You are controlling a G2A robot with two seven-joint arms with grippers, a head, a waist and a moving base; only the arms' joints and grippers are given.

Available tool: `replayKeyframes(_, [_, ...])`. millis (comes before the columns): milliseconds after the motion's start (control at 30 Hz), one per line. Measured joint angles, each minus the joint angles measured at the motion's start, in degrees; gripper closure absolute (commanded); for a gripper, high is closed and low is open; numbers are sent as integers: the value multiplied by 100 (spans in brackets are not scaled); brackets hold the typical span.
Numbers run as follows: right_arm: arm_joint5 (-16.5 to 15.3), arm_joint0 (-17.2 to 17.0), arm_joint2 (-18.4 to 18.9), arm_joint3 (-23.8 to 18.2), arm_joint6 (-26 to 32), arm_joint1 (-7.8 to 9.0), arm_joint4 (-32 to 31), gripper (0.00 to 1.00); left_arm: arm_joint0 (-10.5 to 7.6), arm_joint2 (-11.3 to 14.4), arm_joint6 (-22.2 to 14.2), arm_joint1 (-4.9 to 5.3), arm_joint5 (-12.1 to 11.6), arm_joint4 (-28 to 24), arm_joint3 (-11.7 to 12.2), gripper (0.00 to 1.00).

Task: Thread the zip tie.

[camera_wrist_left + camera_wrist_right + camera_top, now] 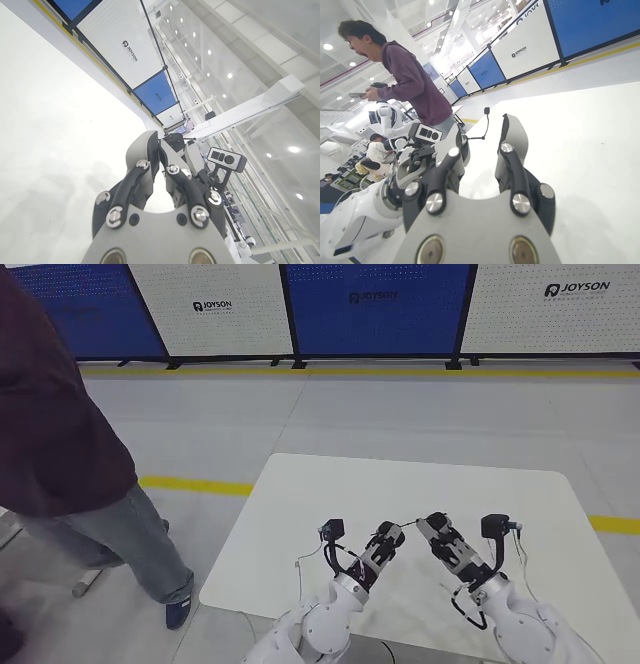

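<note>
A thin black zip tie [486, 125] with a small square head pokes out from behind one finger of my right gripper [482, 125], bends upward and stands in the gap between its fingers. That gripper is open and its pads do not touch the strap. My left gripper [158, 143] is shut, and the strap [190, 138] appears to run out of its fingertips towards the right gripper [176, 143]. From above, the left gripper [390, 534] and right gripper [433, 526] face each other over the table's near half, with the zip tie [408, 526] bridging them.
The white table [450, 479] stretches bare beyond the grippers to its rounded far corners. Past its far edge lie grey floor, a yellow floor line [190, 485] and blue and white partition panels [380, 309].
</note>
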Motion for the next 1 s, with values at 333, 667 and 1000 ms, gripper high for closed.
replayKeyframes(333, [0,42,-32,-4,32,24,-10,100,12,8,-16,-2,-24,8,-24,100])
replayKeyframes(667, [0,98,-77,32,111,42,71,100,7,1,-41,0,-46,37,-29,100])
replayKeyframes(1000, [0,134,-86,49,136,55,117,88,2,21,-46,0,-77,116,-21,100])
